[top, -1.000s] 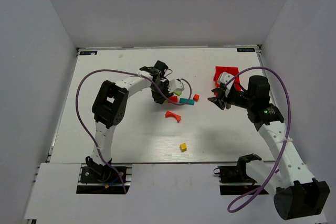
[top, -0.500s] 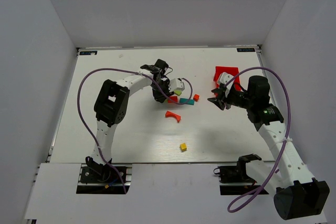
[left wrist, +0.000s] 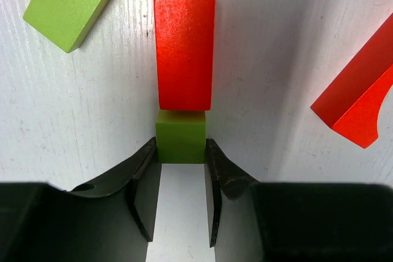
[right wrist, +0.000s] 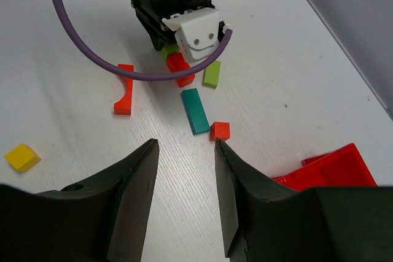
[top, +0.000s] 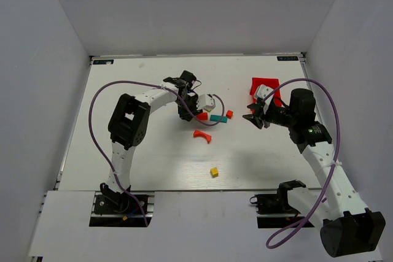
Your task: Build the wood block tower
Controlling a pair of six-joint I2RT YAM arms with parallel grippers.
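Blocks lie scattered on the white table (top: 147, 151) and nothing is stacked, so I judge this as step 1: picking up a first piece. Nearest the arm bases, a small yellow wooden cube (top: 214, 172) sits alone. Beyond it, the red wooden arch (top: 202, 134) lies flat.

Farther in, my left gripper (left wrist: 181, 151) is down at the table. Its jaws are clenched on a small green wooden cube (left wrist: 180, 138), with the pads against both flanks as far as I can see. A red wooden bar (left wrist: 184, 50) butts against that cube's far face, and a green wooden bar (left wrist: 73, 1) lies apart from both.

A teal wooden bar (right wrist: 195, 110) and a small orange-red wooden cube (right wrist: 220, 131) lie beside this cluster, toward the right arm. My right gripper (right wrist: 184, 145) hovers with its jaws released and holds nothing. The red plastic bin (top: 265, 87) is farthest out.

Next I'd want a straight lift, so the green cube clears the red bar without dragging it. Then I'd pick a bare spot for the tower's base.
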